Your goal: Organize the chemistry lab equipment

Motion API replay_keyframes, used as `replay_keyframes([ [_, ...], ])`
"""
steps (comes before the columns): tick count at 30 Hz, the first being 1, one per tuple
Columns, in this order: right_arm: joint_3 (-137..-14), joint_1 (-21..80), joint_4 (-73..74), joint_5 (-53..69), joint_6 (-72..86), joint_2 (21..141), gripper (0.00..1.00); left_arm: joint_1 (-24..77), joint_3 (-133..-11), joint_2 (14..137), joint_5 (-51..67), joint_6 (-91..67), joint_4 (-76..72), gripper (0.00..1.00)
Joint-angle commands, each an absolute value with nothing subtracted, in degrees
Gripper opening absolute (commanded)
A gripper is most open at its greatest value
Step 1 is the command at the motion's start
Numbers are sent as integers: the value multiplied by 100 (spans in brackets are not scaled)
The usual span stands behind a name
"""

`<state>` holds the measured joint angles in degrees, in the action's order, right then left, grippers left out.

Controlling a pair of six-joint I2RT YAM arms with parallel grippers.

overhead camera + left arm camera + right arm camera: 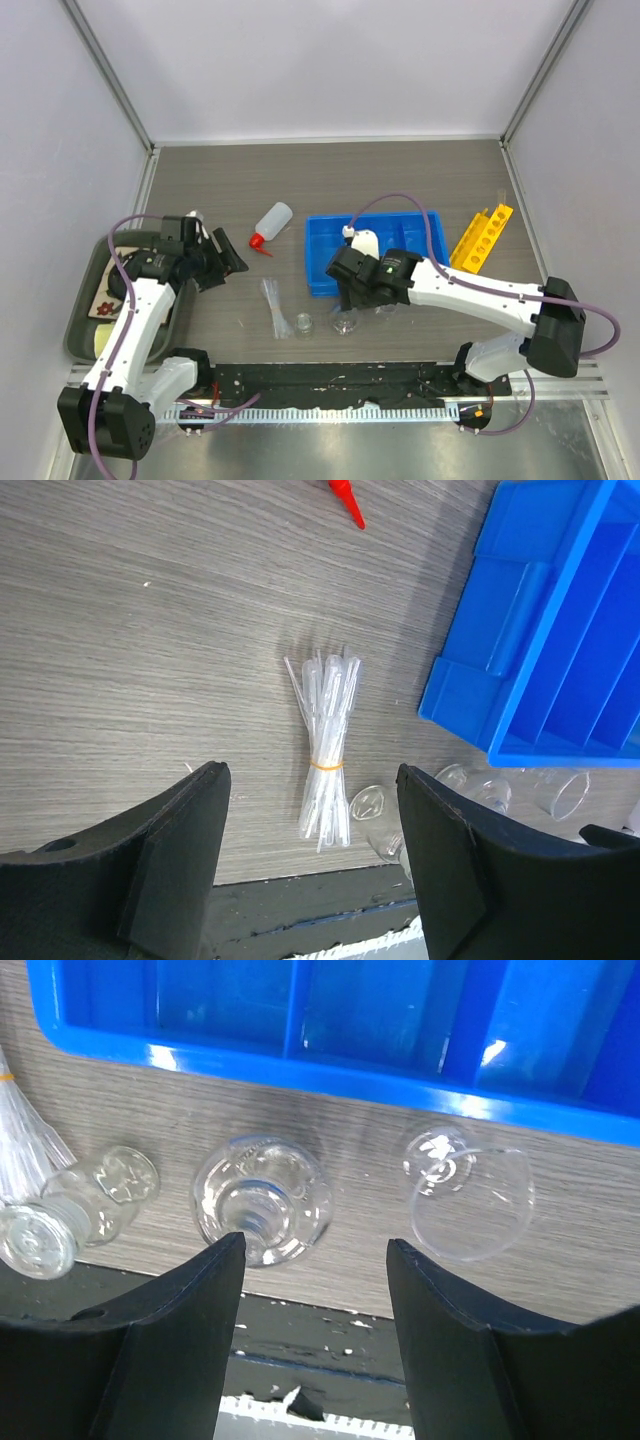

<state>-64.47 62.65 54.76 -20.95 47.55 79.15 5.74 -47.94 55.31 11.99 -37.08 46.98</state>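
Your left pincer (pixel 310 780) is spread wide and holds nothing. Straight ahead of its gap, on the grey table (pixel 150 630), lies a bundle of thin clear pipettes (pixel 325 740) tied with a yellow band, clear of both fingers. Beyond the bundle you can see the red nozzle (pixel 347 500) of the white squeeze bottle (pixel 272 222), which lies on its side. Ahead and off to the right of this pincer sits the blue bin (pixel 560 630). The dark green tray (pixel 85 310) lies on the outer side of this arm.

Your right pincer (pixel 315 1250) is also spread and empty. Just past the finger on the left of its wrist view stands a round glass flask (pixel 262 1200). Just past the other finger is a clear beaker (pixel 470 1200). The bin's near wall runs across just beyond both. Farther out on the flask's side is a small glass bottle (pixel 105 1190), beside the pipette ends. The yellow rack (pixel 481 238) lies beyond the bin, well apart from either pincer.
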Motion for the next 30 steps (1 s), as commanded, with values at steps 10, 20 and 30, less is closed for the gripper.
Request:
replay_keyframes([
  [10,-6495,6513,4588,-1775,4913,8587,64,536,-4834,5493,1195,-3533,4623,72],
  [20,-6320,6644,4737,-1846,5071,8455,56,545,-4816,5502,1230,-3516,4579,72],
  [30,-6258,6680,4746,-1907,5106,8525,40,536,-4834,5485,1274,-3516,4579,72],
])
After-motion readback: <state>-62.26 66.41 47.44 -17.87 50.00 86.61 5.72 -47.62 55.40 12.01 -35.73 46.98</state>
